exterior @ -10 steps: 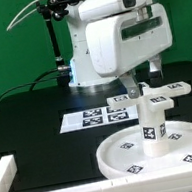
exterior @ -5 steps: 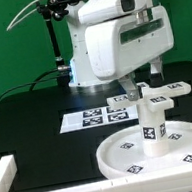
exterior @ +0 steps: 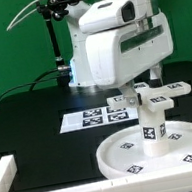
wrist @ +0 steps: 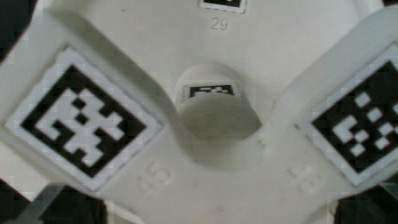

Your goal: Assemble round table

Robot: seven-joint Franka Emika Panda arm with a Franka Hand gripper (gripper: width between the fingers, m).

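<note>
The jaws (exterior: 143, 88) are still wide open below the arm's white body, hovering right over the cross-shaped foot piece (exterior: 157, 96). That sits on the short post (exterior: 153, 127), upright in the round disc (exterior: 129, 152). Black counter (exterior: 32, 120), marker board (exterior: 96, 117) behind, green wall.

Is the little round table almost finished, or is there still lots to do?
Nearly there, it seems. The post already stands upright in the middle of the round disc, and the cross-shaped foot piece sits on top of the post. The arm is right above it, but the pincer is still open, so it does not grip yet. What looks left is fastening the foot; the pictures do not show if it is tight.
</note>
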